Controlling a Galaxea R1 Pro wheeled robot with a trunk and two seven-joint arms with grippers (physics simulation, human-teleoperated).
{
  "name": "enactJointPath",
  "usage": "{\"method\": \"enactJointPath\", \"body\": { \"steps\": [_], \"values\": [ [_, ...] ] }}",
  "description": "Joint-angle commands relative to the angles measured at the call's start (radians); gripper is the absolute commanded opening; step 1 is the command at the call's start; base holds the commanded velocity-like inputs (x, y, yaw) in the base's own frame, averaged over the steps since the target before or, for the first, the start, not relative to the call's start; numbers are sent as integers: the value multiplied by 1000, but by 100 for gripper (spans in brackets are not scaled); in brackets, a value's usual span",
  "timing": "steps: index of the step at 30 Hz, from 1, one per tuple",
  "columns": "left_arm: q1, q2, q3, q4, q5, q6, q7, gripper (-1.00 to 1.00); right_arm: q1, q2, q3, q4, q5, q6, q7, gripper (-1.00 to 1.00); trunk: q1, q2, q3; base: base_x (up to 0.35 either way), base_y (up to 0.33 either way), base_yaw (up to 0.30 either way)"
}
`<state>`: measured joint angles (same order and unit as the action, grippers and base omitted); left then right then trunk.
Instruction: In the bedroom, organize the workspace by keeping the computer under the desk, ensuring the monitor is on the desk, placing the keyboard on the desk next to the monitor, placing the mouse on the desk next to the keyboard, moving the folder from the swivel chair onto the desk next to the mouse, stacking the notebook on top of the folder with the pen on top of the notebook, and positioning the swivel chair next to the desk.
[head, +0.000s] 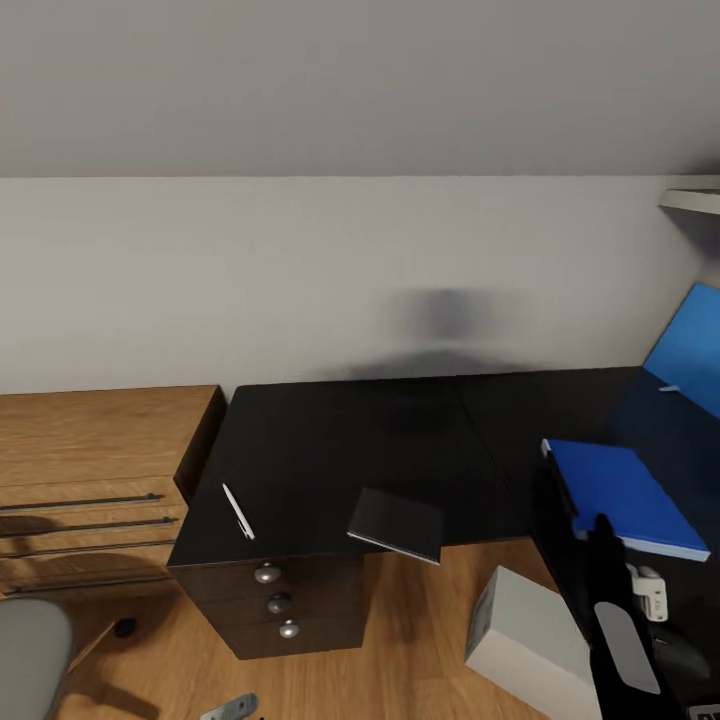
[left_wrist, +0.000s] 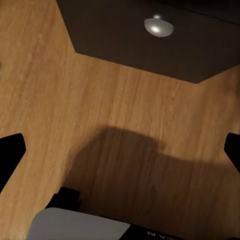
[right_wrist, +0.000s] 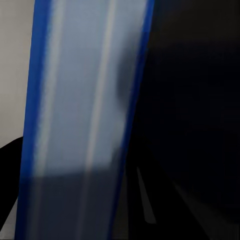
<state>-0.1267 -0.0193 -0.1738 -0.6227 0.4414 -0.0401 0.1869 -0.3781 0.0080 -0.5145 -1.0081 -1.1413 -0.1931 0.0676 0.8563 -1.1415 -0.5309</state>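
From the head camera I look down on the long black desk, its L shape running along a pale wall and turning toward me at the right. The blue folder lies flat on the right wing, near that wing's inner edge. My right gripper sits at the folder's near edge; the right wrist camera shows the folder's pale page edge between blue covers very close up, with the fingers on either side of it, but I cannot tell whether they are closed on it. The left gripper hangs over the wooden floor with its fingers spread wide and empty, below the desk's silver-knobbed drawer.

The grey notebook rests at the desk's front edge, one corner overhanging. The white pen lies near the front left corner, above the drawers. The pale computer stands on the floor beside the desk.

I judge the folder light, thin and rather stiff, with smooth covers that may slip. It is best pinched across an edge. The notebook's overhanging corner offers a ready hold.
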Motion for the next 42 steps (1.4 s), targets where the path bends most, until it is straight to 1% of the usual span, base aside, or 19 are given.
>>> {"method": "enactJointPath", "body": {
  "steps": [1, 2, 3, 4, 5, 6, 8, 10, 15, 25, 35, 42],
  "values": [
    [-1, 1, -7, 0, 11, -4, 8, 100, -1, -5, -6, 0, -29, 13, 6, -100, 0, -1, -1, 0, 0, 0],
    [-1, 1, -7, 0, 11, -4, 8, 100, -1, -19, -9, 1, -59, 32, 4, -100, 0, -1, -1, 0, 0, 0],
    [-1, 1, -7, 0, 11, -4, 8, 100, -1, -30, -11, 1, -80, 46, 1, -100, 0, -1, -1, 0, 0, 0],
    [-1, 1, -7, 0, 11, -4, 8, 100, -1, -36, -11, 1, -90, 53, -2, -100, 0, -1, -1, 0, 0, 0],
    [-1, 1, -7, 0, 11, -4, 8, 100, -1, -55, -11, 2, -133, 78, -19, -100, 0, -1, -1, 0, 0, 0],
    [-1, 1, -7, 0, 11, -4, 8, 100, -1, -62, -11, 2, -152, 87, -30, -100, 0, -1, -1, 0, 0, 0],
    [-1, 1, -7, 0, 11, -4, 8, 100, -1, -71, -12, 2, -174, 96, -45, -100, 0, -1, -1, 0, 0, 0],
    [-1, 1, -7, 0, 11, -4, 8, 100, -1, -77, -12, 2, -184, 100, -52, -100, 0, -1, -1, 0, 0, 0],
    [-1, 1, -7, 0, 10, -4, 8, 100, -1, -81, -12, 2, -186, 101, -57, -100, 0, -1, -1, 0, 0, 0],
    [-1, 1, -4, -3, 14, -4, 13, 100, -1, -82, -11, 5, -183, 100, -60, -100, 0, -1, -1, 0, 0, 0],
    [-1, 1, -6, -3, 14, -4, 6, 100, -1, -81, -6, 4, -181, 100, -60, -100, 0, -1, -1, 0, 0, 0],
    [-1, 1, -7, -3, 12, -4, 4, 100, -1, -81, -6, 2, -179, 100, -84, -100, 0, -1, -1, 0, 0, 0]
  ]
}}
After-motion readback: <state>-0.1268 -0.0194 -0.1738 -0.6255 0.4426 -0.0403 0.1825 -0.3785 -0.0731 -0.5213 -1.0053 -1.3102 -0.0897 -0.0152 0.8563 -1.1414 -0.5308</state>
